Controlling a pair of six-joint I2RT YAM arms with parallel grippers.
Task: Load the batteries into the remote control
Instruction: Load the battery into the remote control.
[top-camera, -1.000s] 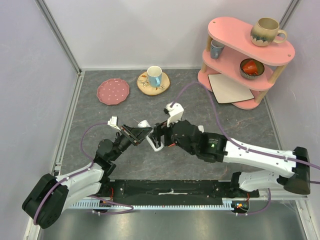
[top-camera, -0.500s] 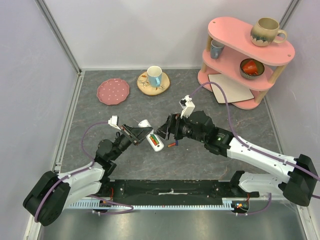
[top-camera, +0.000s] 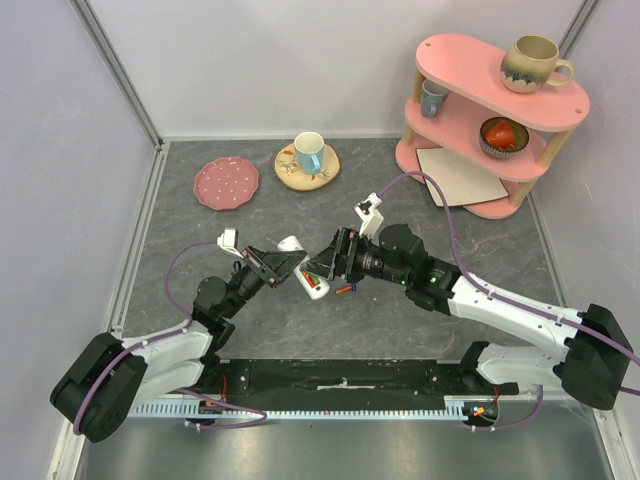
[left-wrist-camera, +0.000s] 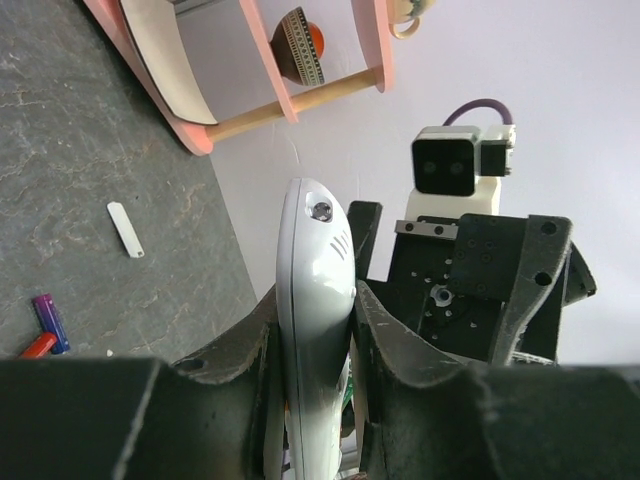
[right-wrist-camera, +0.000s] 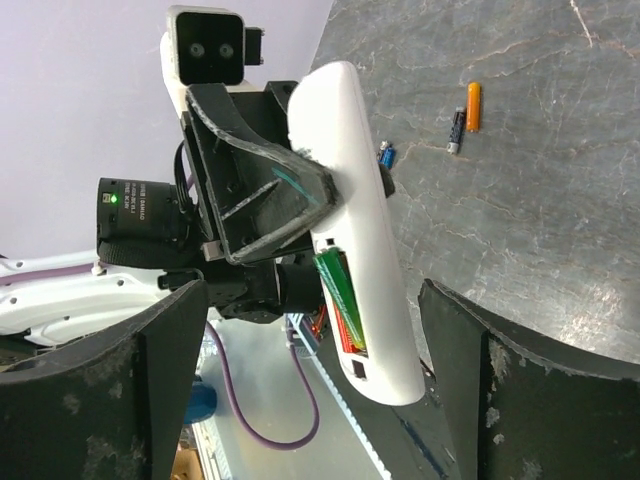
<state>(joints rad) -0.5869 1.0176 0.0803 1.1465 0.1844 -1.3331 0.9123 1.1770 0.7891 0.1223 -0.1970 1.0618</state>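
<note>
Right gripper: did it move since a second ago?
Yes. The right gripper dipped a little beside the remote control, opening wider.

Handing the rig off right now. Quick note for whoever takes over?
Left gripper: shut on the remote control, held off the table, recess toward the right arm.
Right gripper: open, empty, facing the recess.
Done: a green battery sits in the recess; whether the recess is full, cannot tell.
Loose on the table: orange battery, dark battery beside it, blue battery at the remote's edge.
Left: check the recess and load whatever is missing.
</note>
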